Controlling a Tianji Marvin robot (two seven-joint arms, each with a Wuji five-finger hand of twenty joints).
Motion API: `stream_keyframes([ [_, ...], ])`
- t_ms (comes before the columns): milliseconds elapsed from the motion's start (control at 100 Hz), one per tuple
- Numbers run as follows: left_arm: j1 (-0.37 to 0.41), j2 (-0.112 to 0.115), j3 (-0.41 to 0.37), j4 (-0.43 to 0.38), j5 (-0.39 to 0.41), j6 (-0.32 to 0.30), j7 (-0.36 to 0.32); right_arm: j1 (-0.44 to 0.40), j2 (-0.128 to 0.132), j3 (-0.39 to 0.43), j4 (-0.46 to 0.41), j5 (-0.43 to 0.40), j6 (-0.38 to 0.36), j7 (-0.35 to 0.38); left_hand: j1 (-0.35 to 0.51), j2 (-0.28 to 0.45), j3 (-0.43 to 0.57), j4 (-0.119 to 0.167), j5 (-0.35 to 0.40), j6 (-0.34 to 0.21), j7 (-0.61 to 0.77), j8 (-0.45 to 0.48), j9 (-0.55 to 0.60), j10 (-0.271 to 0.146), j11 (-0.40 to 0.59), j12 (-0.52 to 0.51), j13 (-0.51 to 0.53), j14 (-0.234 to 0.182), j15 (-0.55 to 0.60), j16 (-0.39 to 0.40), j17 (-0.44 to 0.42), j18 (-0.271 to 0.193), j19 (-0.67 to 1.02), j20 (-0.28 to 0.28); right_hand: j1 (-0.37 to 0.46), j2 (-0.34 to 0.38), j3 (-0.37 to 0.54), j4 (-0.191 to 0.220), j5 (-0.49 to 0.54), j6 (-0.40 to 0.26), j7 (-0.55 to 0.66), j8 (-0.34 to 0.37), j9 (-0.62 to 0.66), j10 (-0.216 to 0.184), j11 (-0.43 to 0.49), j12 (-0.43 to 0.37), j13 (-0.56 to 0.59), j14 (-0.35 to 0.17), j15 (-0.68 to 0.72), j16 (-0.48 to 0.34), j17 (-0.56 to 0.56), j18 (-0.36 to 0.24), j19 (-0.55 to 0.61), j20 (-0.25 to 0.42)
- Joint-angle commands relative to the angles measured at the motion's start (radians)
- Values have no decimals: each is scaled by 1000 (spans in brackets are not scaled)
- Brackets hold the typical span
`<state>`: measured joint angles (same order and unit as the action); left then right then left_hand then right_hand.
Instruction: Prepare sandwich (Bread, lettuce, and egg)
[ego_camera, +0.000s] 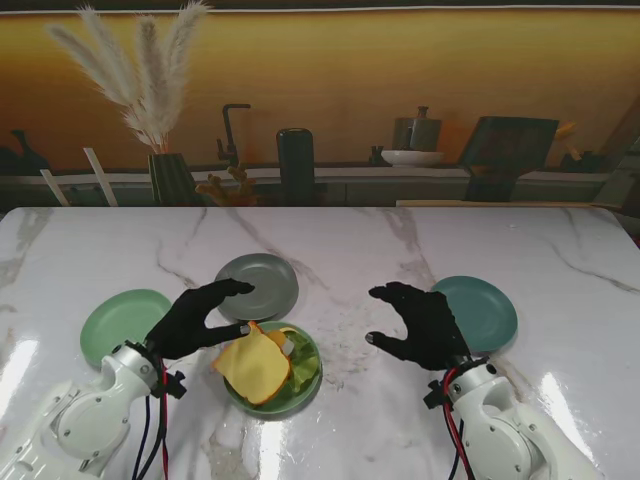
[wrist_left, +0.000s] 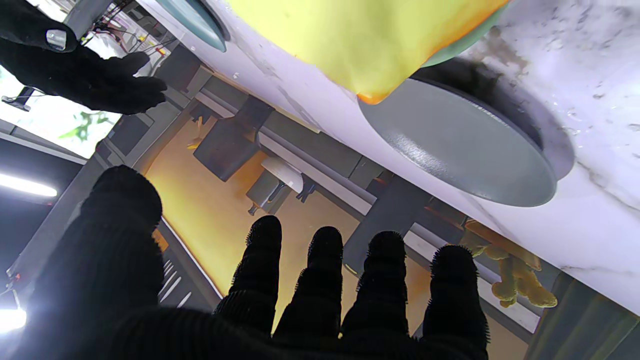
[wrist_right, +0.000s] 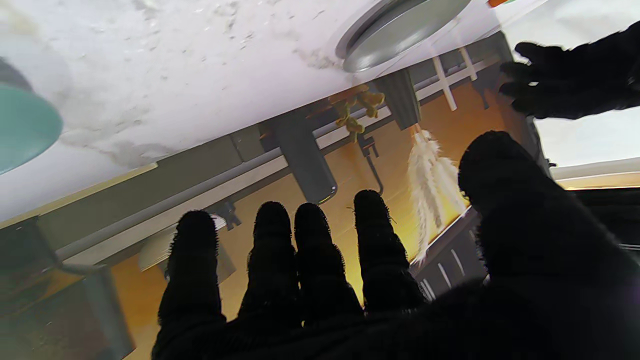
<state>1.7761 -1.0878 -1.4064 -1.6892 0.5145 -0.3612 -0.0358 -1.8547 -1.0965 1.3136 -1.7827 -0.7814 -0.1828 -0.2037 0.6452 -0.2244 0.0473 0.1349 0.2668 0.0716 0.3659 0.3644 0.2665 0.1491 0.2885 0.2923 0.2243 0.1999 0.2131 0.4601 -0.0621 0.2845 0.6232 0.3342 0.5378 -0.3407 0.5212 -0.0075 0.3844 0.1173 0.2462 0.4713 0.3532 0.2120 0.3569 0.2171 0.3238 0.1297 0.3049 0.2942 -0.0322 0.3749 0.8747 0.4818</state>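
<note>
Sandwich layers are stacked on the round green plate (ego_camera: 300, 392) between the arms: a yellow bread slice (ego_camera: 256, 368) lies over green lettuce (ego_camera: 303, 368). A piece of egg shows between them, so bread, lettuce and egg are all stacked. Black-gloved left hand (ego_camera: 196, 318) and right hand (ego_camera: 424, 324) are spread, holding nothing.

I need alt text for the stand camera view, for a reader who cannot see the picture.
Two black-gloved robot hands hover open over a white marble table: the left robot hand beside a green plate holding a yellow bread slice on lettuce, the right robot hand near an empty teal plate. An empty grey plate and a light green plate lie nearby.
</note>
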Motion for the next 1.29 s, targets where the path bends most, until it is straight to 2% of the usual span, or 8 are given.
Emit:
stream_keyframes([
  [0,-9,-5,4,21,-3,24,0,-2,-17,17,7,1,9,-8,24,-1,22,-21,25,-15,3,9,3,-4,1,11,11,-1,-3,5,-12,-5,11,13,-32,9,13,-9,-40,6,-26,-7,-11,-23,-25,-12,-2,-23,-20,-10,-4,-15,-13,-14],
  [150,-19,-7,11,43,-1,37,6,-5,-18,37,16,4,17,-10,26,-1,24,-26,25,-11,5,11,3,-2,5,13,13,0,2,9,-4,-36,20,12,-31,10,13,-9,-38,13,-26,-6,-11,-24,-20,-9,0,-25,-23,-10,-1,-18,-14,-16],
  [600,-30,-7,15,38,5,74,3,17,-15,37,36,19,12,20,27,3,25,-32,31,-14,9,13,9,-1,8,15,13,4,9,12,-12,-19,30,6,-28,12,11,-9,-24,18,-22,-4,-6,-24,-2,1,3,-27,-21,-6,-6,-12,-19,-23],
  [1280,-78,-7,37,79,-23,85,-12,30,-14,33,36,20,32,33,30,7,23,-34,38,-16,10,17,7,0,7,18,11,3,8,13,-13,-19,31,-2,-27,12,9,-9,-14,18,-19,-1,-5,-28,10,6,4,-28,-18,-2,-5,1,-16,-21],
])
